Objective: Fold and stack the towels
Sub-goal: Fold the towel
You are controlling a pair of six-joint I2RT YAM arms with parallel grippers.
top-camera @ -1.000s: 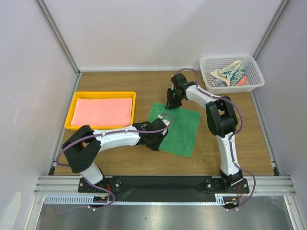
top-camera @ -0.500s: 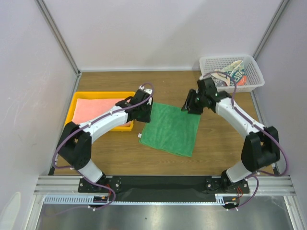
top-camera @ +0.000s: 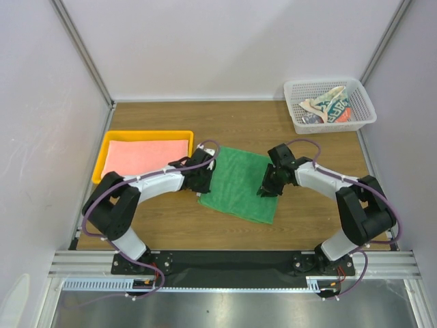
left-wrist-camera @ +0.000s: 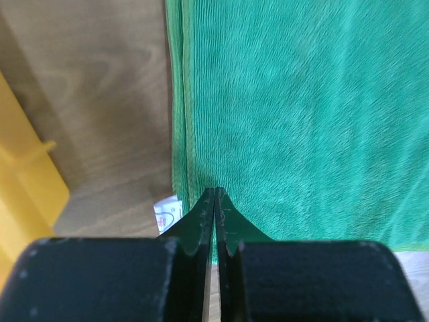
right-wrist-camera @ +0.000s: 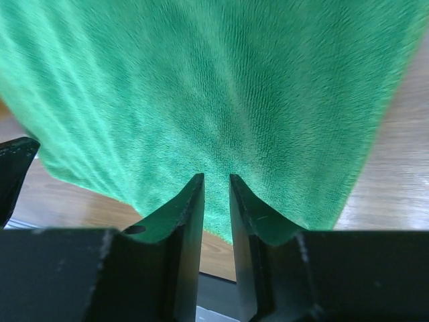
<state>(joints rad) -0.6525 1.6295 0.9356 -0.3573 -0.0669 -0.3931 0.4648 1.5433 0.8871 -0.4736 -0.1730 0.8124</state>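
Top view, surroundings: yellow tray (top-camera: 147, 134) at the left of the tabletop (top-camera: 232, 119), pink towel (top-camera: 147, 156) lying flat inside it; white mesh basket (top-camera: 334, 127) off in the far right corner, patterned towel (top-camera: 326, 109) crumpled in it.
Top view, green towel: green towel (top-camera: 239, 188) spread flat mid-tabletop, a touch askew, just right of the tray and well apart from the basket.
Top view, left gripper: left gripper (top-camera: 205, 183) down at the towel's left edge, arm stretched low past the tray's near right corner, close beside its rim.
Top view, right gripper: right gripper (top-camera: 266, 190) down at the towel's right side, facing the left one across the green cloth.
Left wrist, surroundings: wood grain on the left, a slice of the yellow tray at the far left, a small white label (left-wrist-camera: 167, 216) peeking out just beside the left finger.
Left wrist, towel: fills the upper right, hemmed left edge running straight up from the fingertips.
Left wrist, grip: pressed tight together, only a hairline between the fingers, tips right at the towel's near left corner; cloth nipped or not, cannot tell.
Right wrist, surroundings: wood at the lower left and along the right; a black shape cut off at the left border, too cropped to name.
Right wrist, towel: green filling most of the view, blurred, its near edge passing behind the fingers.
Right wrist, grip: fingers a narrow gap apart, green showing through the gap, tips up against the cloth; caught or merely over it, cannot tell.
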